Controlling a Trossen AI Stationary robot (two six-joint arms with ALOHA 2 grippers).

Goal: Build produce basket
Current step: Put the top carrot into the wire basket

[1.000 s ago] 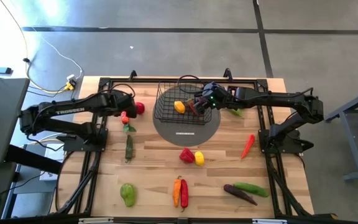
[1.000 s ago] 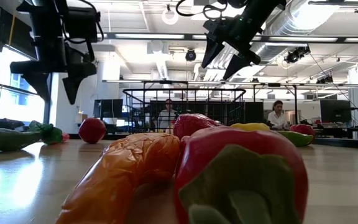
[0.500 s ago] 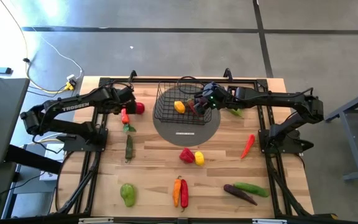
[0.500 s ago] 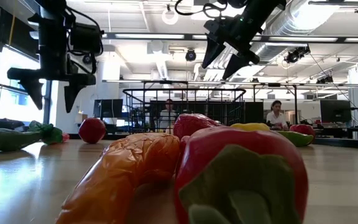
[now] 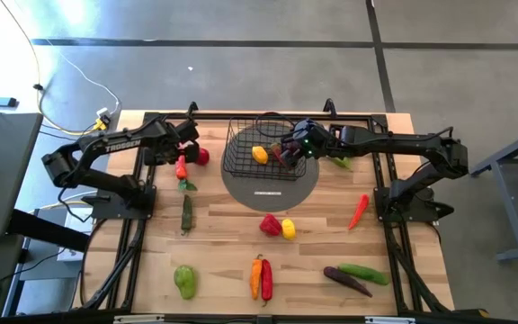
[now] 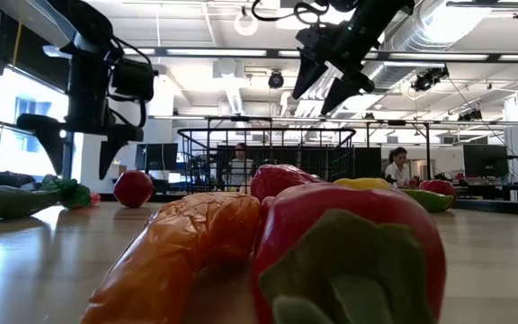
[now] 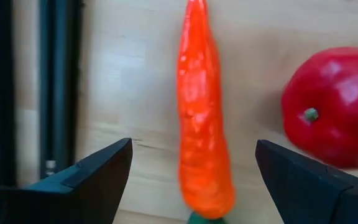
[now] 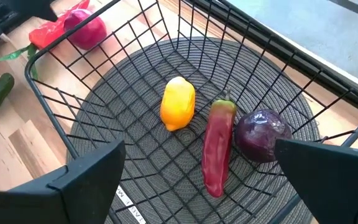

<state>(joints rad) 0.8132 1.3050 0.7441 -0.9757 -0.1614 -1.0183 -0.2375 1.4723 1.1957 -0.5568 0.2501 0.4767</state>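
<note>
The black wire basket stands on a round grey mat at the table's far middle. In it lie a yellow fruit, a red pepper and a purple fruit. My right gripper hangs open above the basket's right side. My left gripper points down, open, over a long orange-red pepper lying flat on the wood, one finger on either side and clear of it. A red tomato rests beside that pepper, toward the basket.
More produce lies loose on the table: a cucumber, a red pepper and lemon, a green pear, orange and red peppers, an eggplant with a green pepper, and a red chili. Black frame rails run beside the left gripper.
My left gripper has sunk toward the orange-red pepper, shifting a little toward the table's far edge and rolling about its own axis; its fingers stay open. The right arm and the produce have kept still.
</note>
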